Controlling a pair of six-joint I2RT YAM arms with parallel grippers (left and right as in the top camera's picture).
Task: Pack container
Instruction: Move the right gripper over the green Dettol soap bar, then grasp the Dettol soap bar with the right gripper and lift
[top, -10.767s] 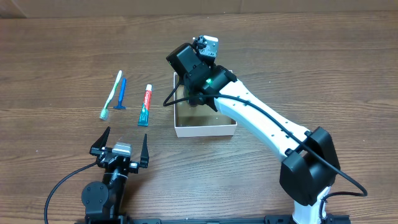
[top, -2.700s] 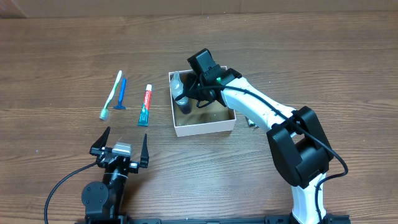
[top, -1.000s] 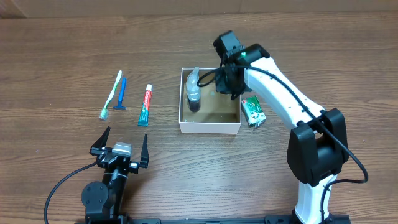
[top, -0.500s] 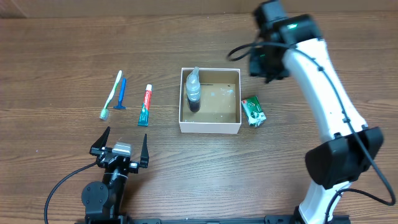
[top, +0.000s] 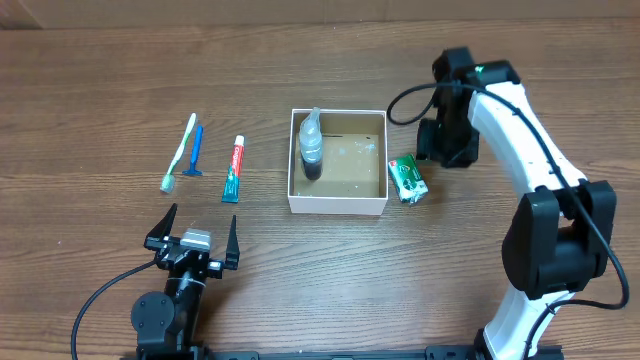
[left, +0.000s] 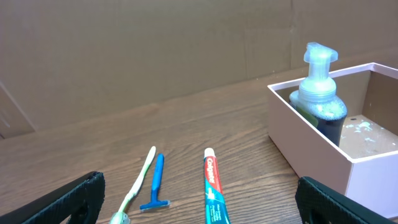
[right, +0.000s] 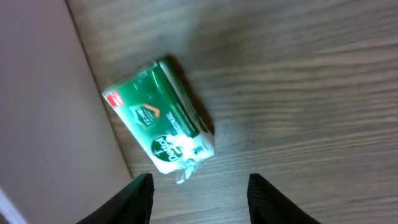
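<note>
The container (top: 338, 204), a square white box with a brown inside, sits mid-table with a pump bottle (top: 311, 148) standing in its left side; both show in the left wrist view (left: 323, 162) (left: 319, 93). A green wrapped packet (top: 407, 179) lies on the table just right of the box, also in the right wrist view (right: 161, 118). My right gripper (top: 443, 150) is open and empty, hovering just right of and above the packet (right: 199, 196). My left gripper (top: 194, 232) is open and empty at the table's near left. A toothpaste tube (top: 233, 169), blue razor (top: 196, 150) and toothbrush (top: 180, 152) lie left of the box.
The box's white wall (right: 43, 112) fills the left of the right wrist view. A cardboard wall (left: 155, 43) stands behind the table. Bare wooden table (top: 100, 80) lies around the items.
My right arm left the bottle standing in the box, rose and swung right, then came down over the green packet. The box shifted slightly right earlier. The left arm has not moved.
</note>
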